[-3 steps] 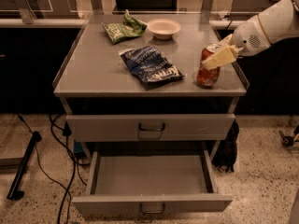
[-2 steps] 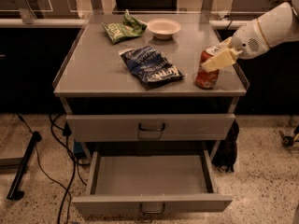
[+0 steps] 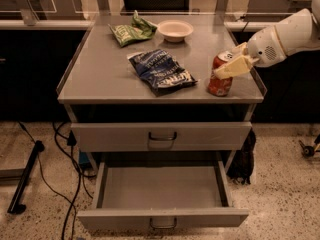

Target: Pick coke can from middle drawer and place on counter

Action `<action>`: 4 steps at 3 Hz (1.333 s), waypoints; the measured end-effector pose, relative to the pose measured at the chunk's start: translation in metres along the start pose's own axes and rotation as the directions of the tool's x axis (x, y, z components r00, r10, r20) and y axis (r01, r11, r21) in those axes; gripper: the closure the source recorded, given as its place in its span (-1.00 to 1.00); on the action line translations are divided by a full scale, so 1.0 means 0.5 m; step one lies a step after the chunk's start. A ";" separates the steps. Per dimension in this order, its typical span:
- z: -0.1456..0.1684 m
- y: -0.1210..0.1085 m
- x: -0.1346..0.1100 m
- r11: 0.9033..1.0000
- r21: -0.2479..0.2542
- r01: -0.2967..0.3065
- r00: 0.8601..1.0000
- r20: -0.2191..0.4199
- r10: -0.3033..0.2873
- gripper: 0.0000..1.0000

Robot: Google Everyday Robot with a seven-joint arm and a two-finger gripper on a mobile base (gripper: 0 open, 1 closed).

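Coke can [image 3: 220, 85] on counter [image 3: 100, 79], clasped by tool [image 3: 227, 66]; arm [image 3: 290, 36] reaching from right.

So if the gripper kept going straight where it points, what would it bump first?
The coke can: the gripper is right against it on the counter. Beyond it, probably the blue chip bag.

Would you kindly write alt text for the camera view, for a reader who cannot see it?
A white robot arm's pincer grips a red coke can, slightly tilted, near a front corner of the grey counter. A dark blue chip bag, a green bag and a white bowl also lie there; below, the middle drawer stands pulled open.
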State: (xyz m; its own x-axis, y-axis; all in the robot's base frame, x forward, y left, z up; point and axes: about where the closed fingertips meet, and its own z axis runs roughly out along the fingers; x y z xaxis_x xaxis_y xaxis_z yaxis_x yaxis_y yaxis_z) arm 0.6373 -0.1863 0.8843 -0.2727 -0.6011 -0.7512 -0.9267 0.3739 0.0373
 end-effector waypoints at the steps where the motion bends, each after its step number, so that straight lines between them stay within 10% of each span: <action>1: 0.000 0.000 0.000 1.000 0.000 0.000 1.000 0.000 0.000 0.61; 4: 0.000 0.000 0.000 1.000 0.000 0.000 1.000 0.000 0.000 -0.75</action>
State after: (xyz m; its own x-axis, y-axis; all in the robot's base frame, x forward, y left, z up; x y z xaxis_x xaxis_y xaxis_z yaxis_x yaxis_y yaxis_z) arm 0.6373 -0.1863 0.8842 -0.2727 -0.6011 -0.7512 -0.9268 0.3738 0.0374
